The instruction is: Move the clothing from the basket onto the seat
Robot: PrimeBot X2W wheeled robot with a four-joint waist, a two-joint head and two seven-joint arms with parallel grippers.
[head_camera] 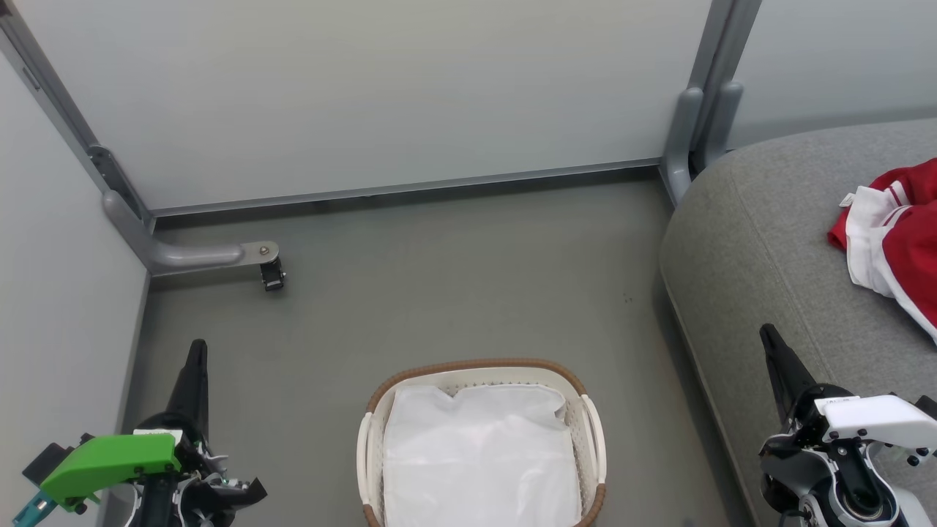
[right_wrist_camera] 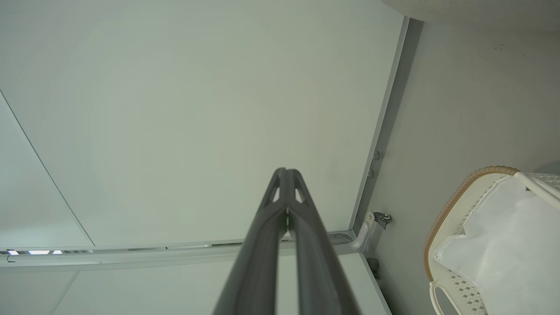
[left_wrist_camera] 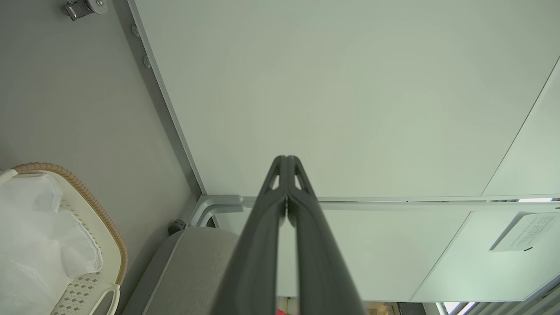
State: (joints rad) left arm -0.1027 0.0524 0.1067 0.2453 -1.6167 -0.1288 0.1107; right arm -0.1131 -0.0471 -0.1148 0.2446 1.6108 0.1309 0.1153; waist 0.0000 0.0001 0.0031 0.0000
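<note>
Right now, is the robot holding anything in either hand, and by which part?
Nothing. The left hand and right hand are shut, empty; the clothing lies on the seat.

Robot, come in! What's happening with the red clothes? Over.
Left gripper shut, empty. Right gripper shut, empty. Red jersey on seat; basket shows white liner. Nothing in the way.

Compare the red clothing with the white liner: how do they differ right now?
The clothing is red with white trim; the liner is plain white. The clothing lies bunched on the grey seat, at the head view's right edge; the liner sits inside the basket on the floor. Both are limp and creased.
</note>
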